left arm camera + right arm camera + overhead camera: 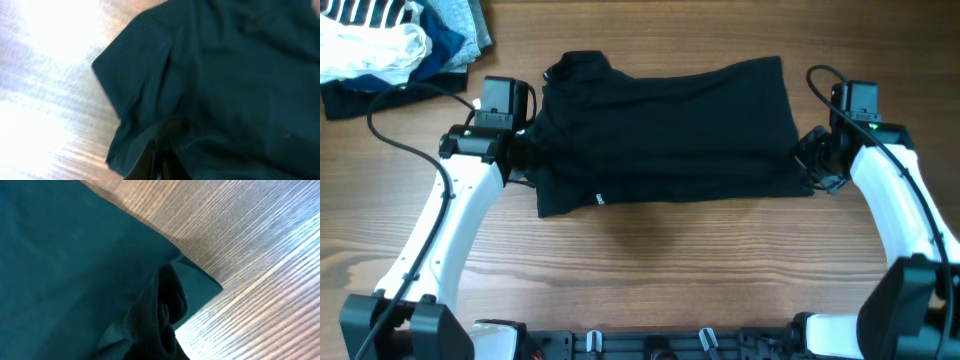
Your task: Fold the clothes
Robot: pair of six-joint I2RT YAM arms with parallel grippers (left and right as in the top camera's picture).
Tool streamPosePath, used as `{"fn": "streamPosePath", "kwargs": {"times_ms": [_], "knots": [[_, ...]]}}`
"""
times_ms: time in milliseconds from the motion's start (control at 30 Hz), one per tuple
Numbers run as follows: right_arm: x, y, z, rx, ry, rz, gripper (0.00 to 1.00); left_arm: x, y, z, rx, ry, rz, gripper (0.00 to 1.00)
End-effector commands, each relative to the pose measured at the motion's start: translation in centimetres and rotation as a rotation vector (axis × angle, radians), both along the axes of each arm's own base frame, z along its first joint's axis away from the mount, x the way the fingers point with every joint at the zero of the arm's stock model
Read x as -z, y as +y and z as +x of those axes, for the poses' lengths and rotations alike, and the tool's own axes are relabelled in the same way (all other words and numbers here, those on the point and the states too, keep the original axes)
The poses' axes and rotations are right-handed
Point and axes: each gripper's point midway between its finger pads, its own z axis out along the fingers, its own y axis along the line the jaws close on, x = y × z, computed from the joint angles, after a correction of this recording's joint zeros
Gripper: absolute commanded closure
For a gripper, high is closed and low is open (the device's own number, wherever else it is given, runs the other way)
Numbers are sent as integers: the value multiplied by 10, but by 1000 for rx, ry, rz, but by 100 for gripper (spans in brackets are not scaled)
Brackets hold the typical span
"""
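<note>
You had the wooden table (650, 270) as the working surface. The black garment (665, 135) lay spread across its middle with the long side running left to right, so that each arm could reach one end. It formed a broad, roughly rectangular panel, more creased and gathered at its left end. That suggested a fold was partly made, though the number of layers could not be told. The heap of other clothes (390, 40) sat at the far left corner, well apart from the garment, probably set aside so that nothing could tangle with the piece in hand. The left gripper (525, 150) met the garment's left edge about midway between far and near, and the right gripper (810, 160) met the right edge close to the near corner. Both had their jaws closed down tight, each pinching a little of the thin fabric. The left wrist view showed a ridge of cloth drawn up at the fingertips. The right wrist view showed the cloth's corner puckered into a dark bunch at the fingers, with bare wood beyond. Holding both ends at once would, in all likelihood, have let you carry an edge over evenly without the soft cloth sagging or skewing. The small white logo (601, 199) lay face up by the near edge, left of centre.
</note>
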Motion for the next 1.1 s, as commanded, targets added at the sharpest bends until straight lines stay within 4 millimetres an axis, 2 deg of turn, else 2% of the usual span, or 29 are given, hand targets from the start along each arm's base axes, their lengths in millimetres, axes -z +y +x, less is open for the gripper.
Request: {"fn": "streamPosePath", "kwargs": {"times_ms": [0,267,433,500,533,567,600,633,700,767,867,1000,1033,1067], "knots": [[15,-2,-2,26,40,-1,96,11,0,11,-3,-1,0,96],[16,-4,9,26,3,-5,96,24,-3,38,16,-55,1,96],[16,-4,13,26,-12,-6,96,42,-4,41,18,-18,6,96],[16,-4,14,26,-15,-6,95,47,-4,40,18,-5,8,91],[15,-4,14,26,-18,-6,87,48,-4,40,18,-3,8,87],[15,-4,15,25,-21,-6,71,48,-4,40,18,-3,9,71],[15,-4,15,25,-23,-7,50,48,-3,40,16,-4,12,39],[15,-4,16,23,-25,-8,31,47,-3,42,19,-9,12,0],[15,-4,17,23,-29,-8,18,45,-3,45,19,-25,11,0],[14,-5,19,6,-35,-13,13,43,-4,47,19,-37,9,0],[7,-3,24,-57,-51,-21,10,36,-3,42,19,-35,9,0],[-8,11,30,-153,-66,42,10,25,-4,20,28,12,-5,0],[-10,17,32,-190,-76,68,15,24,-7,11,39,40,-24,2],[-11,22,32,-214,-83,89,36,25,-13,2,77,72,-52,3]]}}
